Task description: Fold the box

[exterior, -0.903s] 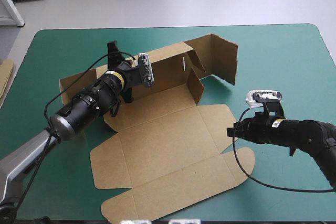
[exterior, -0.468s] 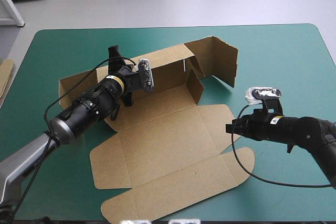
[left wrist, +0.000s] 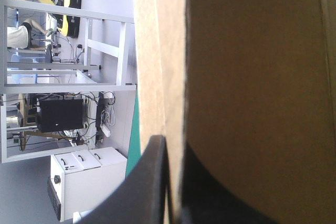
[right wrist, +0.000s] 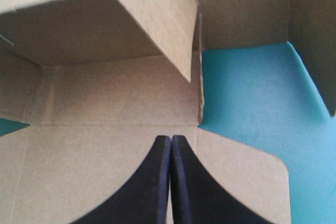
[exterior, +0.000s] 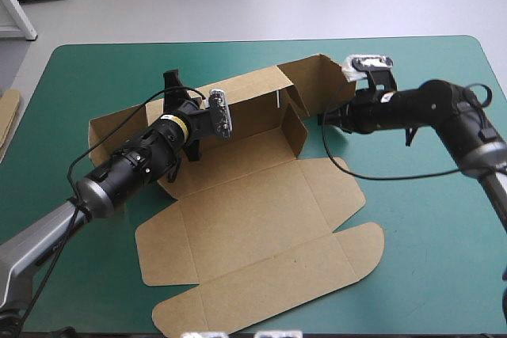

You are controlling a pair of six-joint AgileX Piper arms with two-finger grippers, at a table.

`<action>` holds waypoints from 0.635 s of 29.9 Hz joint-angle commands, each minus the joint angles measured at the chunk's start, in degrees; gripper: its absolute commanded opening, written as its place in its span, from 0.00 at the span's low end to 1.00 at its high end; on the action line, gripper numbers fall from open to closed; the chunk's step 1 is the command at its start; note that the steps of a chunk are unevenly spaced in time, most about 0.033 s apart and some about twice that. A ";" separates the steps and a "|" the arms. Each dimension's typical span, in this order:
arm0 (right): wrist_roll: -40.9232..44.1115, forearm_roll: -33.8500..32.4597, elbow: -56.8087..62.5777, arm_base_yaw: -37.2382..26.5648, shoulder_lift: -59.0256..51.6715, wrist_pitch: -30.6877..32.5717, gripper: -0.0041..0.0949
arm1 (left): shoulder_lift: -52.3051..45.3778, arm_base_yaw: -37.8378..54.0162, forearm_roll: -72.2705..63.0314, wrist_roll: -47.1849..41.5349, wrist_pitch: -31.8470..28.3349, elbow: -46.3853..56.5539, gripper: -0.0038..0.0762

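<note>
Across the middle of the desk [exterior: 428, 219] lies the box [exterior: 261, 219], a cut brown sheet only partly raised. Its near panels and rounded flaps rest flat on the teal-green cover. The far wall [exterior: 245, 104] stands up, and so does a side flap [exterior: 337, 89] at the far right end.

The left arm [exterior: 135, 164] reaches over the box's left part to that far wall. The left jaws are clamped on its top edge, with a black finger [left wrist: 147, 182] on each face of the board, probably to hold the wall upright while the end is worked.

The right arm [exterior: 420, 108] comes in from the right. The right jaws are pressed together in a point and hold nothing. They sit just beside the raised side flap, and whether they touch it cannot be told. That aim suggests a push on the flap, not a grip.
</note>
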 commanded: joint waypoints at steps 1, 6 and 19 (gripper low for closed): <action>0.65 1.77 -12.96 -0.25 4.14 2.97 0.04 | -0.54 -0.83 -2.69 -1.41 0.20 -0.62 0.04; 2.86 1.57 -28.58 -0.25 12.74 7.71 0.04 | -0.54 -0.83 -2.69 -1.41 0.87 -0.62 0.04; 7.45 0.16 -55.00 -0.37 31.72 10.53 0.04 | -0.54 -0.83 -5.14 -1.29 0.64 -0.62 0.04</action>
